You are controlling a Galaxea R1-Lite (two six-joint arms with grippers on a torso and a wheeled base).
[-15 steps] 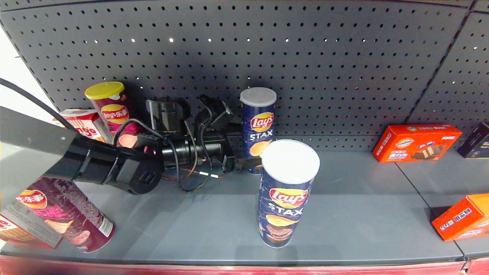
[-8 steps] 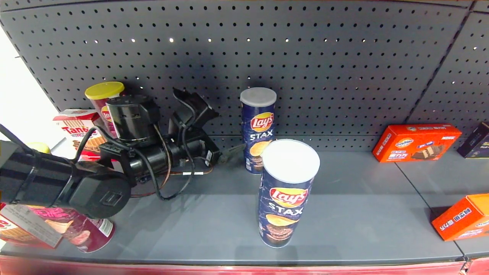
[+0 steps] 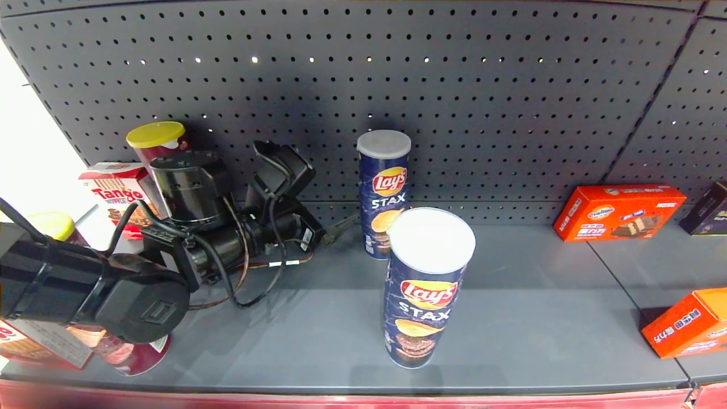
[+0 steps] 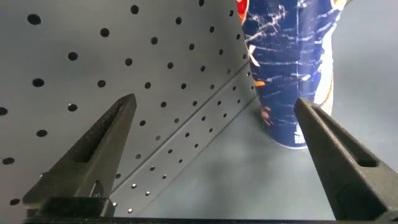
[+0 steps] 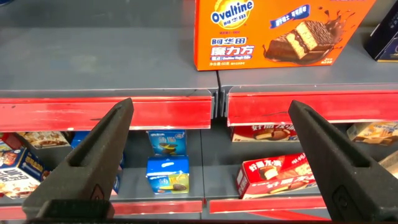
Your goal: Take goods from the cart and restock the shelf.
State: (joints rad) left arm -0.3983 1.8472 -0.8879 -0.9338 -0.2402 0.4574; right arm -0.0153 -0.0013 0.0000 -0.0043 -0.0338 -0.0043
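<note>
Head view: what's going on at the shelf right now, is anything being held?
Shelf restocking, with nothing in hand. The left tool is open and empty, low over the shelf board by the pegboard, just short of the rear blue chip can. That can and the front blue chip can both stand upright, untouched. The right tool is also open and empty, pointed at the red front rails of the shelving.

My left arm (image 3: 113,284) is matte black, with chunky cylindrical joints (image 3: 190,182), looping black cables (image 3: 250,295), thin orange wires (image 3: 258,265), and tapered wedge-shaped fingers (image 4: 93,155) on the left gripper (image 4: 214,102).
</note>
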